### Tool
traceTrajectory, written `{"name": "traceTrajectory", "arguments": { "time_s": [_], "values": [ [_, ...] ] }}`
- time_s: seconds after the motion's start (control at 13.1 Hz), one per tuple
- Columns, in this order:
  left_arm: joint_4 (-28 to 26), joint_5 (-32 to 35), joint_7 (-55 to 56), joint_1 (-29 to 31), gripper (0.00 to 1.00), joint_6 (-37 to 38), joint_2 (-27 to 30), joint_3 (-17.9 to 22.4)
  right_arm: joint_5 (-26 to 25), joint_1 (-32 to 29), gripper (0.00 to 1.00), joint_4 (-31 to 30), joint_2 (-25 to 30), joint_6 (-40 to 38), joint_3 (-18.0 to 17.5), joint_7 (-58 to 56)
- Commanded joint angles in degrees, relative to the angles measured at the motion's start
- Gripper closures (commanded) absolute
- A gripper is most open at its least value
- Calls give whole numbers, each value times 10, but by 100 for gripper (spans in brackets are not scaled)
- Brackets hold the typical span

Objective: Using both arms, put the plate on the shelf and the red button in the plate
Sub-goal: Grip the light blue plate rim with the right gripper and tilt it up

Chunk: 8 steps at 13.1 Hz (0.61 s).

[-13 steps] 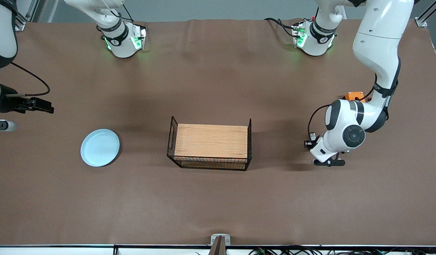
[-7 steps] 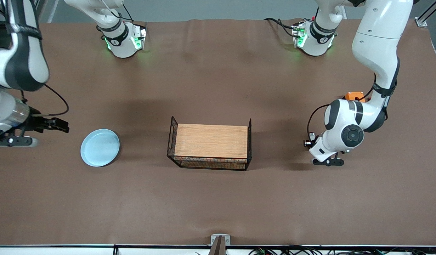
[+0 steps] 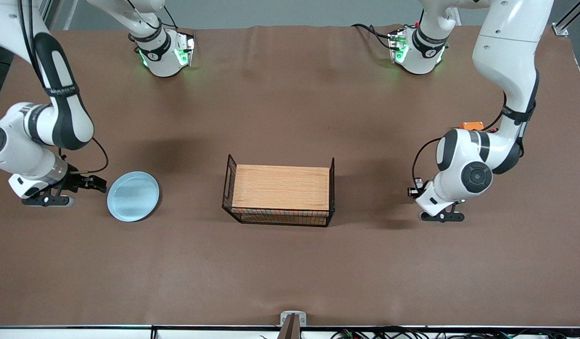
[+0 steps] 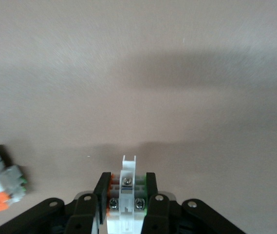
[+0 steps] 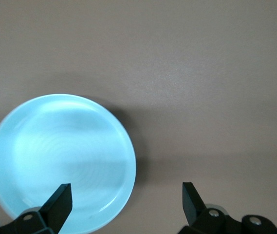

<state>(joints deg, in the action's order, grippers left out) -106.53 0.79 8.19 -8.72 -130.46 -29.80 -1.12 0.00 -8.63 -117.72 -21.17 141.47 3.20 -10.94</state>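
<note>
Resting by one plate [image 3: 133, 196], right hand [image 5: 126, 204] gapes; left hand [image 4: 125, 196] grips one white switch piece [image 4: 126, 195].

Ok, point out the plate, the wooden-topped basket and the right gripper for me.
plate [image 3: 133, 196], front view, middle of its bowl.
wooden-topped basket [image 3: 280, 187], front view, middle of the wooden top.
right gripper [image 5: 126, 200], right wrist view, midway between its open fingertips.

The plate [image 3: 133, 196] lies on the counter [image 3: 290, 263] toward the right arm's end — the basket [image 3: 280, 193] mid-counter, well apart.
</note>
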Motion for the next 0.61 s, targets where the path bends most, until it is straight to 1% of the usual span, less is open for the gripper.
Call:
{"name": "traceTrajectory", "arguments": {
  "time_s": [0.0, 0.08, 0.23, 0.38, 0.53],
  "values": [
    [-1, 0, 16, 2, 74, 13, 35, 2, 18, -12, 0, -11, -48, 64, -9, -20],
    [11, 0, 34, 1, 74, 24, 38, 2, 18, -12, 0, -10, -59, 71, -9, -21],
    [59, 0, 86, 0, 74, 77, 34, 2, 18, -13, 0, -9, -76, 84, -10, -22],
    [104, -1, 124, 1, 76, 127, 32, 2, 18, -15, 0, -8, -81, 85, -10, -31],
    [128, -1, 166, 1, 78, 149, 32, 2, 19, -21, 1, -5, -91, 85, -10, -40]
  ]
}}
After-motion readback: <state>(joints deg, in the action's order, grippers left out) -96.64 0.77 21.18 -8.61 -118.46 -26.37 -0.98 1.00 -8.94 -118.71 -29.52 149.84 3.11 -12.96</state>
